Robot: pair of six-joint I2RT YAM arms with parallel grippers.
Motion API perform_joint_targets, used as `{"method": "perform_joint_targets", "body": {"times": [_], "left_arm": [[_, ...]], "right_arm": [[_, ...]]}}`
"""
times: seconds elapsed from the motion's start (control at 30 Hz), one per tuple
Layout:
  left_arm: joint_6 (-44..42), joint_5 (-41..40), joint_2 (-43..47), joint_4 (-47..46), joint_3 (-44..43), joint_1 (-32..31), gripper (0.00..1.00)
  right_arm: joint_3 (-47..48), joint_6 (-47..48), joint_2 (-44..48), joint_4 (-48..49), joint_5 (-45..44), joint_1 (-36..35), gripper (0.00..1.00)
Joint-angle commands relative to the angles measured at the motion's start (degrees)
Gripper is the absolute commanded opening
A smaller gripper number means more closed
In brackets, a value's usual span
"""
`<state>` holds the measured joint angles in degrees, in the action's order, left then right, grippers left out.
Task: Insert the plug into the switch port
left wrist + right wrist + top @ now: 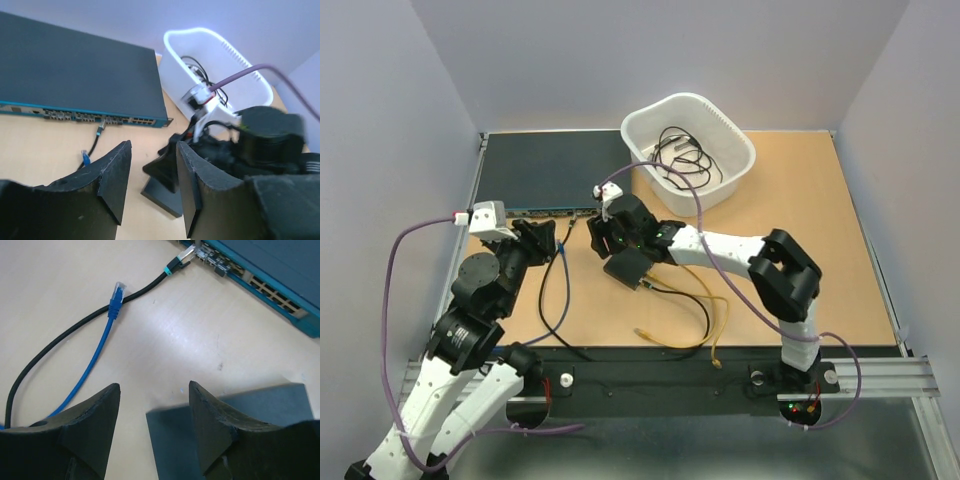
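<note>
Both end effectors are empty. The right end effector (pixel 154 387) has its jaws spread wide over bare worktop (pixel 820 230), and the left end effector (pixel 153 147) is parted at a moderate gap, gripping nothing.

The loose blue plug (pixel 116 292) lies flat on the worktop at about 11 o'clock from the right end effector. Its clear tip points toward 12 o'clock, and its lead crosses the black cable (pixel 75 330), which is already seated in the wide rack unit (pixel 270 270). The small black box (pixel 235 410) sits just under the right finger at 4 o'clock. Overhead it lies near the centre of the worktop, with the rack unit at 11 o'clock and the white basket (pixel 640 135) at 1 o'clock. Both wrist views show the switch port row along the front edge of the rack unit. A yellow cable (pixel 705 305) leaves the box at its 5 o'clock side.

The step in hand looks like picking up the plug. A good grasp would:

1. Take the blue boot across its 2 flat sides, behind the clear tip, leaving the tip free.
2. Lift clear of the black cable so the crossing does not drag it.
3. Use the left end effector to steady the rack unit, which could slide under a push.
4. Line the plug square to the port before pressing, because a tilted entry will jam.
</note>
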<state>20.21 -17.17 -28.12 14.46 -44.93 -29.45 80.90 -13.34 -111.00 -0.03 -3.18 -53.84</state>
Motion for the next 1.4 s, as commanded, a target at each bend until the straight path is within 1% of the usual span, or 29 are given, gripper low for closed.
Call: {"method": "perform_joint_targets", "body": {"times": [0.0, 0.1, 0.13, 0.23, 0.37, 0.5, 0.63, 1.37], "left_arm": [[-2.2, -4.7, 3.6, -1.6, 1.1, 0.3, 0.52], [-1.6, -4.7, 4.9, -1.5, 1.5, 0.4, 0.52], [-1.5, -4.5, 5.1, -1.5, 1.5, 0.4, 0.52], [-1.4, -3.6, 5.1, -1.5, 1.8, 0.4, 0.52], [-1.5, -4.0, 4.6, -1.2, 1.6, 0.4, 0.52], [-1.2, -4.2, 4.6, -0.9, 1.6, 0.4, 0.52], [-1.3, -3.9, 4.9, -0.9, 1.8, 0.4, 0.52], [-1.2, -3.7, 4.1, -0.9, 1.8, 0.4, 0.52]], "right_arm": [[7.9, -1.8, -6.1, 0.6, 0.9, -2.3, 0.62], [12.7, -1.9, -11.1, 0.6, 0.2, -3.5, 0.62], [12.7, -2.0, -11.2, 0.6, 0.3, -3.7, 0.62], [18.3, -2.5, -16.2, 0.6, 0.9, -4.5, 0.62], [22.4, -3.2, -19.8, 0.4, 1.6, -4.9, 0.62], [24.4, -3.9, -21.7, 0.3, 1.6, -4.9, 0.62], [24.9, -4.4, -23.5, 0.3, 1.7, -5.0, 0.62], [25.9, -4.6, -26.4, 0.3, 2.2, -6.8, 0.62]]}}
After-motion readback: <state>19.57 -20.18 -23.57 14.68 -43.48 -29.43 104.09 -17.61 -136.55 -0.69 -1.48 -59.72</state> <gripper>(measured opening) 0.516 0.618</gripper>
